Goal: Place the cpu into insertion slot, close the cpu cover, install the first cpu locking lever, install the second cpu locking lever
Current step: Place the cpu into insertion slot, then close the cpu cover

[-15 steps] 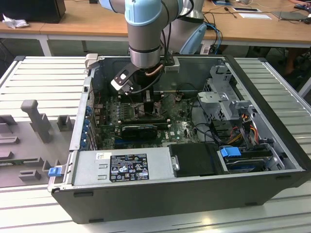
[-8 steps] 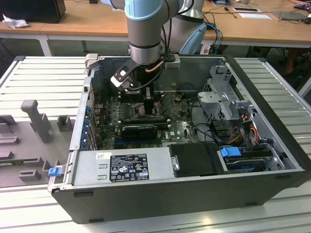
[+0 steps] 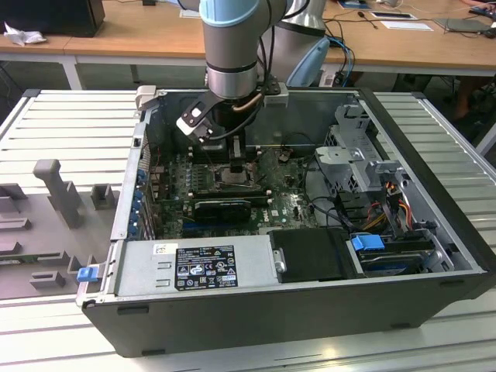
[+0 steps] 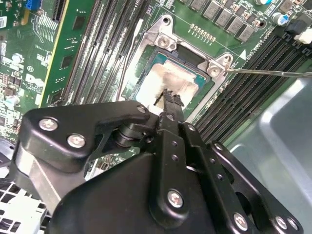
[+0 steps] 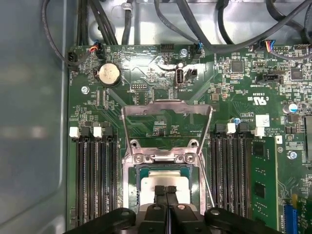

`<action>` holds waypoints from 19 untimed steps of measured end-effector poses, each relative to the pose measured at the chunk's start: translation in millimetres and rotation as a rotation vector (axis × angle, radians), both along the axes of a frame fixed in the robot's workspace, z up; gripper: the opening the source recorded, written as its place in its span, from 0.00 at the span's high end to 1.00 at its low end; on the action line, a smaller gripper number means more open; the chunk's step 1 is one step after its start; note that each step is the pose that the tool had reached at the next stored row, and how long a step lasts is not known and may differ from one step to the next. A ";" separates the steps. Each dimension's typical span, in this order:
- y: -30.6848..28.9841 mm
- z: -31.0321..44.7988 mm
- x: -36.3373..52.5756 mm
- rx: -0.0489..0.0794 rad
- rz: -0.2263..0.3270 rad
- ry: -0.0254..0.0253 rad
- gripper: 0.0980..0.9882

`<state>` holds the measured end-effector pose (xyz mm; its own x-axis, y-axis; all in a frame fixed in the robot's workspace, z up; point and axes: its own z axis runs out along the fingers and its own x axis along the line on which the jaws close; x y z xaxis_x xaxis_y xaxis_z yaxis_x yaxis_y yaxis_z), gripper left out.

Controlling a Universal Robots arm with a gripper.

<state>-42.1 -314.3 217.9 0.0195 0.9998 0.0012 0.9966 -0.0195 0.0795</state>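
The cpu (image 5: pixel 156 179) lies in the insertion slot (image 5: pixel 134 180), under my tool.
I see the gripper (image 5: pixel 165 189) clenched empty, tips at the chip's top, seemingly to seat it; the cpu cover (image 5: pixel 146 106) stands flipped back, out of the way.

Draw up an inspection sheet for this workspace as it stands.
Surface: slatted metal table carrying an open computer case.
Job's things: cpu lies in the socket; cpu cover is swung open, off the chip; a thin locking lever sticks out sideways, not latched.
Clutter: grey fixture blocks on the table at the exterior view's left.
Grippers: gripper is down over the cpu, jaws together, nothing between them.
Cables: black cables along the board's edge; coloured leads inside the case at the exterior view's right.
Surroundings: wooden desks behind.
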 end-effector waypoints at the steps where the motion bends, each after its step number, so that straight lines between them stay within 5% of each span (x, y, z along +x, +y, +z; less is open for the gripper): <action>1: 0.0 0.9 0.0 0.000 0.000 0.0000 0.99; 7: 0.0 6.4 6.3 0.000 0.000 0.0001 0.99; 14: 0.0 39.2 6.9 -0.001 -0.002 0.0004 0.99; 19: -0.1 38.9 35.7 -0.001 -0.006 0.0062 0.99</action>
<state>-6.4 -314.3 256.8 0.0252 0.9997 0.0005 0.9970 -0.0252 0.0734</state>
